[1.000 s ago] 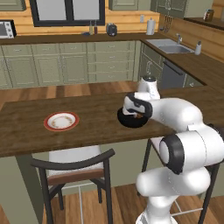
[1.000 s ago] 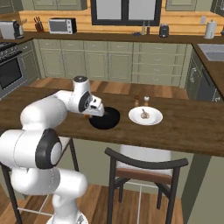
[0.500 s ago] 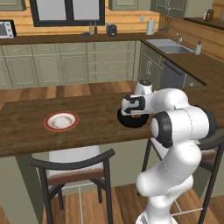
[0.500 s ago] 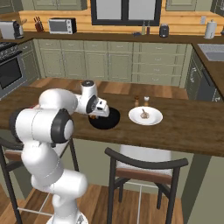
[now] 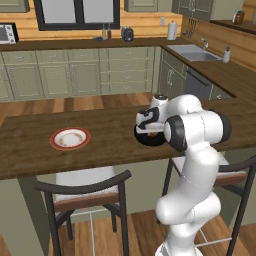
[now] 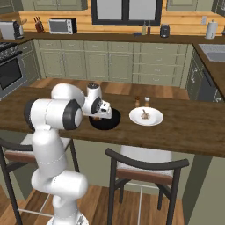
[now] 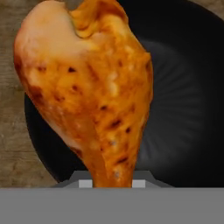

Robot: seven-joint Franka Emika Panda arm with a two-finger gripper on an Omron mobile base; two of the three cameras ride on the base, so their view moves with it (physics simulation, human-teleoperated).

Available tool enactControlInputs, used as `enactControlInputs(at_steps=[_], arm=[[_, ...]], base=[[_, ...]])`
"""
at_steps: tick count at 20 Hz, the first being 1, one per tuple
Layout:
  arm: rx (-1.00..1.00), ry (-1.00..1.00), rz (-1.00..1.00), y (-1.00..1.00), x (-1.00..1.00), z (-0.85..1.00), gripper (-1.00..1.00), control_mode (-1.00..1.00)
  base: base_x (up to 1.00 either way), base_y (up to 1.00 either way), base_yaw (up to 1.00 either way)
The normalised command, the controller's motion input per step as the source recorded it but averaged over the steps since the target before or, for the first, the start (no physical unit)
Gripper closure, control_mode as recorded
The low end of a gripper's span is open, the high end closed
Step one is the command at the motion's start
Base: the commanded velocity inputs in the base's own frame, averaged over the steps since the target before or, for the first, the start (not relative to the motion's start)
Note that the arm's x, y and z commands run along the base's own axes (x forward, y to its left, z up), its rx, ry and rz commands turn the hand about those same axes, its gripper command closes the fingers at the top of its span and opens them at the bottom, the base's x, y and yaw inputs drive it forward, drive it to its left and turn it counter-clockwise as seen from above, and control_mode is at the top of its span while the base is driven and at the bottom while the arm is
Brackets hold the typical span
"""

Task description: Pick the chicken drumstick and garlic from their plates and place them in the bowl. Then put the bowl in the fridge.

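My gripper [image 7: 111,183] is shut on the narrow end of the chicken drumstick [image 7: 87,87], glazed orange-brown, which hangs over the black bowl [image 7: 183,109]. The bowl [image 5: 150,138] stands on the wooden counter with the gripper [image 5: 147,126] just above it. In the right base view the gripper [image 6: 103,112] is over the bowl [image 6: 105,122]. A small whitish garlic [image 6: 145,115] lies on a white plate [image 6: 153,119] right of the bowl. A red-rimmed plate [image 5: 70,139] sits bare to the left. The fridge is out of view.
Two small shakers [image 6: 142,101] stand behind the garlic's plate. Dark chairs [image 5: 85,192] are tucked under the counter's near edge. Green cabinets, a sink [image 5: 192,52] and a microwave [image 6: 60,26] line the far walls.
The arm's elbow and upper links have swung upright. The hand has stayed over the bowl with the drumstick in it.
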Motion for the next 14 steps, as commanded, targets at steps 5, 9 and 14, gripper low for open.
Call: enactControlInputs(at_steps=[5,9,14], arm=[[0.0,0.03,0.0,0.02,0.01,-0.41,-1.0,-1.0],[0.0,0.02,0.0,0.0,0.03,-0.06,-1.0,-1.0],[0.0,0.0,0.0,0.0,0.02,0.14,-1.0,-1.0]], base=[[0.0,0.0,0.0],[0.0,0.0,0.0],[0.0,0.0,0.0]])
